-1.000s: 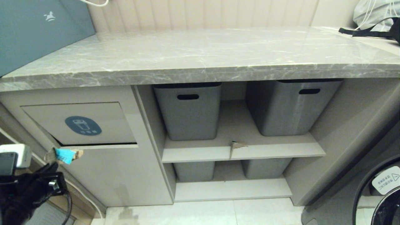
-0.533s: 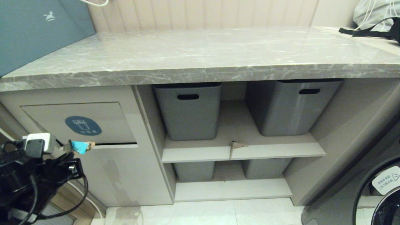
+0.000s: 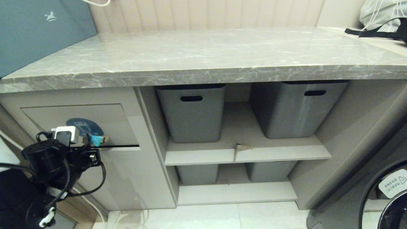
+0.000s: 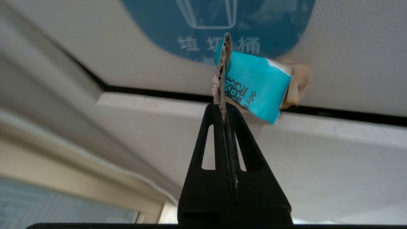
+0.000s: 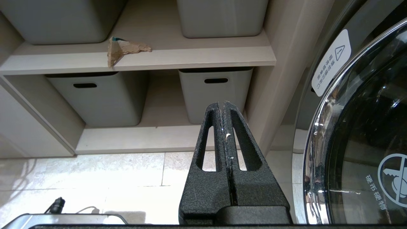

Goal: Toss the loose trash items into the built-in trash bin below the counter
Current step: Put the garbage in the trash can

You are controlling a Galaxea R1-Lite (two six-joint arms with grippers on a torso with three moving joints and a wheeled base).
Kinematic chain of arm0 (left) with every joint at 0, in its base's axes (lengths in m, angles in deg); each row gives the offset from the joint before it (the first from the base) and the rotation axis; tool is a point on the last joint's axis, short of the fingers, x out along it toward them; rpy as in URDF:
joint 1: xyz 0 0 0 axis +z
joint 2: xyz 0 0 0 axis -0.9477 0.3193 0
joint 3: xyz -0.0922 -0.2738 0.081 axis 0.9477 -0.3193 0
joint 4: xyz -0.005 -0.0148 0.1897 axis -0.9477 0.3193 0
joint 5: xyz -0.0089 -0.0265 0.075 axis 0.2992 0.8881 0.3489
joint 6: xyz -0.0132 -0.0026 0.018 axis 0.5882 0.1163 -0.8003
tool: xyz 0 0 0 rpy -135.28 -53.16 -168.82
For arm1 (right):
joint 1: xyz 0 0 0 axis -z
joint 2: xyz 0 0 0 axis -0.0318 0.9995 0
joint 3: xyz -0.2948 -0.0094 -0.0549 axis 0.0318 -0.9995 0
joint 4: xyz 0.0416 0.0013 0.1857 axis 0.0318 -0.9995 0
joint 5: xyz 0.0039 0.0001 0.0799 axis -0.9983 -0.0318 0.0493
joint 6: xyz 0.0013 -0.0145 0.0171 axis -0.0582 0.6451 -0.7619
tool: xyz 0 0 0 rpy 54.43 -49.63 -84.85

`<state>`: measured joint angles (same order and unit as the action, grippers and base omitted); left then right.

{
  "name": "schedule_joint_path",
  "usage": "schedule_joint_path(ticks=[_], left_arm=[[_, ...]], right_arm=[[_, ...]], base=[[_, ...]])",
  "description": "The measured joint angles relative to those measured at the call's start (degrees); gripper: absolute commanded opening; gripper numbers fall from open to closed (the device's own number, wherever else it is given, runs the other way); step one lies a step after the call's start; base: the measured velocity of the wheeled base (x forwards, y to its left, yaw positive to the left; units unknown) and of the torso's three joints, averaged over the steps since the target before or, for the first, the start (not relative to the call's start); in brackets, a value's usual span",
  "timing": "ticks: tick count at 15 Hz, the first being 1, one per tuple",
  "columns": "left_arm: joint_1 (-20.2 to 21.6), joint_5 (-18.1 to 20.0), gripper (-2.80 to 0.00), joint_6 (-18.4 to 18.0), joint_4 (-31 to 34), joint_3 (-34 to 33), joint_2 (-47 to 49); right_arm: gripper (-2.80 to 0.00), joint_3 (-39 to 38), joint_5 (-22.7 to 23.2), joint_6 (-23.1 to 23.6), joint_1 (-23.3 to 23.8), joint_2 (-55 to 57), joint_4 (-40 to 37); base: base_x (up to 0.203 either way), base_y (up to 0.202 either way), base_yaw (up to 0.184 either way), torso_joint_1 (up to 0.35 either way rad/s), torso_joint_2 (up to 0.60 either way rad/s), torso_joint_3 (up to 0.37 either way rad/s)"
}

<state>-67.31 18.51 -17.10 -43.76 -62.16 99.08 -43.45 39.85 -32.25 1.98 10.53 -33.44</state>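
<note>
Meanwhile, cardboard piece (image 3: 240,148) on shelf (image 3: 286,152) between grey tubs (image 3: 192,111).

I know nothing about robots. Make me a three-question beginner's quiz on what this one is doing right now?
1. True or false: the left gripper is shut on the teal-patched paper scrap.
2. The scrap is right in front of: A) a grey tub, B) the trash bin flap, C) the counter.
3. Fill in: the cardboard piece lies on the ____ between the tubs.

Key: 1 true; 2 B; 3 shelf.
</note>
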Motion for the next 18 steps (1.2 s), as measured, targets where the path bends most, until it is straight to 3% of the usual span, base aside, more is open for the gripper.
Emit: schedule_joint_path(ticks=[12,18], left_arm=[[-0.2,0.4,-2.8,-0.4,0.1,15.7,11.8],[-0.3,0.5,-2.8,-0.6,0.1,17.4,12.6]], right_arm=[[-2.8,0.0,0.0,0.0,0.0,0.0,0.0],[-2.8,0.0,0.0,0.0,0.0,0.0,0.0]], base=[[0.0,0.0,0.0,0.0,0.0,0.0],[0.0,0.0,0.0,0.0,0.0,0.0]])
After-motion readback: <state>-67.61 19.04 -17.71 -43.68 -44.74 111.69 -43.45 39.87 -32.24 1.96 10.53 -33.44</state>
